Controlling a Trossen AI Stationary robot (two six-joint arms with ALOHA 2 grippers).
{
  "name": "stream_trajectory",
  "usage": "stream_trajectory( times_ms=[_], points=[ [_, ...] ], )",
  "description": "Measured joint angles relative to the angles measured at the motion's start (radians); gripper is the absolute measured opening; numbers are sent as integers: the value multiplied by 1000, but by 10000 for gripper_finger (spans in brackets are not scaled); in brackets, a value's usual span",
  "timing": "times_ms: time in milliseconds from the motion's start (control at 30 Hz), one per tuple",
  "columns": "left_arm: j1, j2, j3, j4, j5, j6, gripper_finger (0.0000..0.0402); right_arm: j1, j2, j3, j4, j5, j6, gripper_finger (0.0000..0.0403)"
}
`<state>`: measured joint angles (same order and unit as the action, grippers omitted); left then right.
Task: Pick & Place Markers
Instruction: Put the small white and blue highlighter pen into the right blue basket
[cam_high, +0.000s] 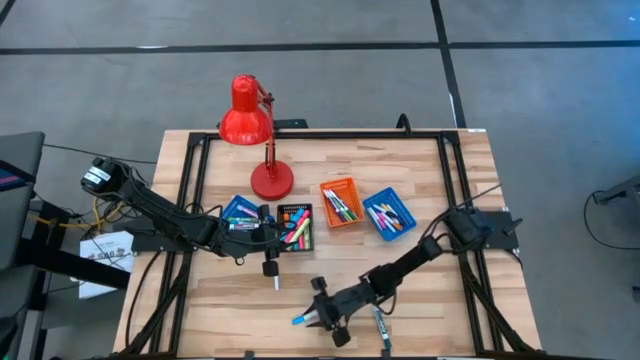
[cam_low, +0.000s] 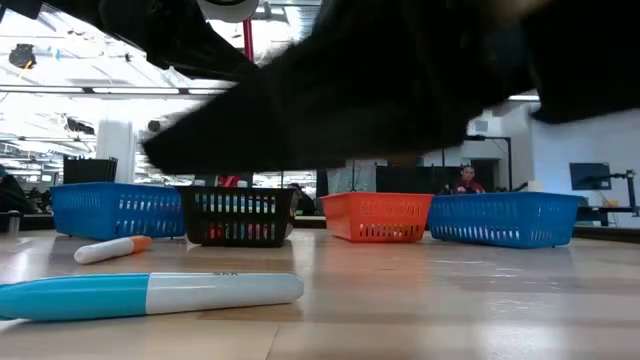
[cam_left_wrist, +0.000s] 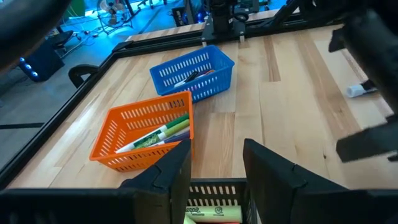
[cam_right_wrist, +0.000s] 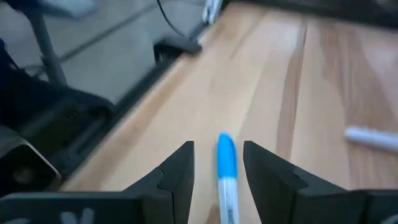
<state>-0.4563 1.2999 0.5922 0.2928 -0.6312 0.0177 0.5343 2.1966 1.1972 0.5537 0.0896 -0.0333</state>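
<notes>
arms: both matte black, slim jointed links, w/ black cables alongside
left arm (cam_high: 165, 215): silver round motor cap at base
fingers (cam_right_wrist: 177, 171): dark, angular, wedge-shaped plates

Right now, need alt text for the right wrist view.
A blue-capped marker lies between the right gripper's open fingers, over the wooden table. Another marker lies off to one side.

no text can be read; print on the markers (cam_left_wrist: 158, 135) is too small and blurred.
</notes>
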Motion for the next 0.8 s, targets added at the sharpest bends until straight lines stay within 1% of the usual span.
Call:
stream_trajectory(
  times_ms=[167, 300, 467, 567, 700, 733, 800],
  points=[
    [0, 0, 0, 0, 0, 0, 142, -9, 50, 32, -55, 11, -2, 123],
    [0, 0, 0, 0, 4, 0, 142, -15, 50, 32, -133, 18, 6, 121],
    [0, 0, 0, 0, 10, 0, 142, -20, 47, 38, -182, 16, 3, 109],
    [0, 0, 0, 0, 11, 0, 142, -29, 45, 37, -189, 14, 35, 83],
    [0, 0, 0, 0, 11, 0, 142, -39, 26, 32, -190, -27, 57, 28],
    [0, 0, 0, 0, 11, 0, 142, -41, 11, 30, -210, -38, 56, 21],
    [0, 0, 0, 0, 11, 0, 142, -46, -32, 28, -257, -50, 52, 21]
  ],
)
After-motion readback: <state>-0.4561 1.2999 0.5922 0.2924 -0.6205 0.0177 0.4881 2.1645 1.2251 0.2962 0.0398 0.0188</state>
